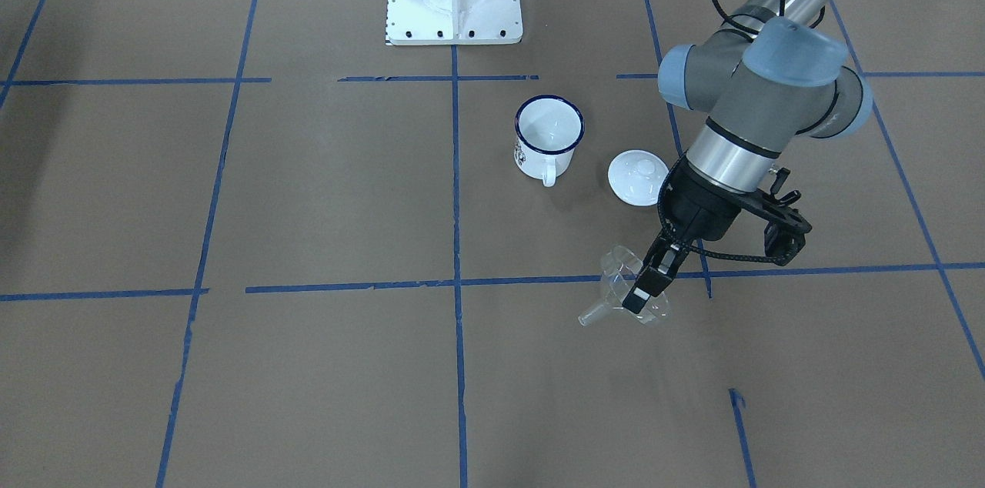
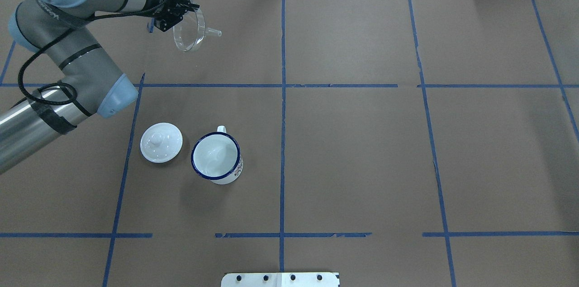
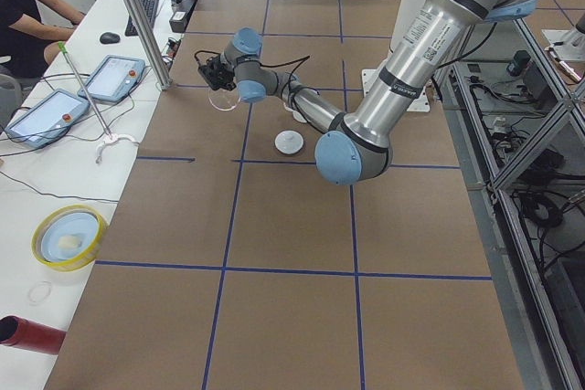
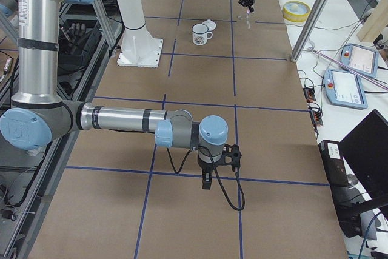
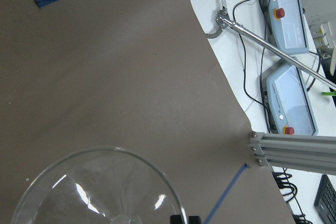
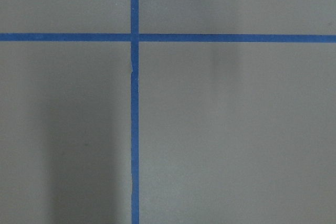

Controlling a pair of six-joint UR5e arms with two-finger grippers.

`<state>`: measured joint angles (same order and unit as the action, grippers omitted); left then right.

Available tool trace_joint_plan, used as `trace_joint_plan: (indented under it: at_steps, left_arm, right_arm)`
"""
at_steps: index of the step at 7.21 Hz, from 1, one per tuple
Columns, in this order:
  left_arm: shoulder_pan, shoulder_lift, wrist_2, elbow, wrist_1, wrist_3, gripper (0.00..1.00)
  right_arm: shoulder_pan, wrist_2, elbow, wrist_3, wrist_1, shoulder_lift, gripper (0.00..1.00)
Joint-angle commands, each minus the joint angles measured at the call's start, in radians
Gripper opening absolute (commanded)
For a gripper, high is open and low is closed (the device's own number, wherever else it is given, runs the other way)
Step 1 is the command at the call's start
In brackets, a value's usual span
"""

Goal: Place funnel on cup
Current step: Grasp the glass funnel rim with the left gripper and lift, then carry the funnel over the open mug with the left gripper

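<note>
- Left fingers (image 1: 650, 276) clamp funnel (image 2: 187, 37) rim; stem points 3 o'clock overhead, probably wants tipping down.
- Cup (image 2: 216, 156) upright, mouth open, at funnel's 6 o'clock.
- Right fingers (image 4: 207, 181): cannot tell.

Overhead view: high behind robot's base (image 2: 280, 279), steep down on bench (image 2: 362, 165). Front view: opposite side, facing back, mirrored. Side views: bench ends, oblique, far. Wrist views: close on bench surface. Overhead and front share cup (image 2: 216, 158), lid (image 2: 161, 142).
</note>
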<state>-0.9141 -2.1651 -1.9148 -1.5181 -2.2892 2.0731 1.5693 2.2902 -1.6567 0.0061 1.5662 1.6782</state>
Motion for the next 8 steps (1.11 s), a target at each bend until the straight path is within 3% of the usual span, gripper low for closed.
trace_joint_plan:
  at_steps: [1,3,4,6,7,8]
  left_arm:
    - [-0.023,0.021,-0.087,-0.270,0.333,-0.151,0.00]
    - [0.001,0.008,-0.086,-0.495,0.677,-0.266,0.00]
    - [0.103,-0.004,-0.072,-0.554,0.789,-0.283,0.00]
    - [0.226,-0.044,-0.038,-0.590,0.949,-0.320,0.00]
    - [0.313,-0.096,0.094,-0.590,1.096,-0.323,0.00]
    - [0.363,-0.126,0.170,-0.579,1.160,-0.324,0.00]
  right_arm:
    - [0.000,0.000,0.000,0.000,0.000,0.000,1.00]
    - [0.000,0.000,0.000,0.000,0.000,0.000,1.00]
    - [0.000,0.000,0.000,0.000,0.000,0.000,1.00]
    - [0.000,0.000,0.000,0.000,0.000,0.000,1.00]
    - [0.000,0.000,0.000,0.000,0.000,0.000,1.00]
    - [0.000,0.000,0.000,0.000,0.000,0.000,1.00]
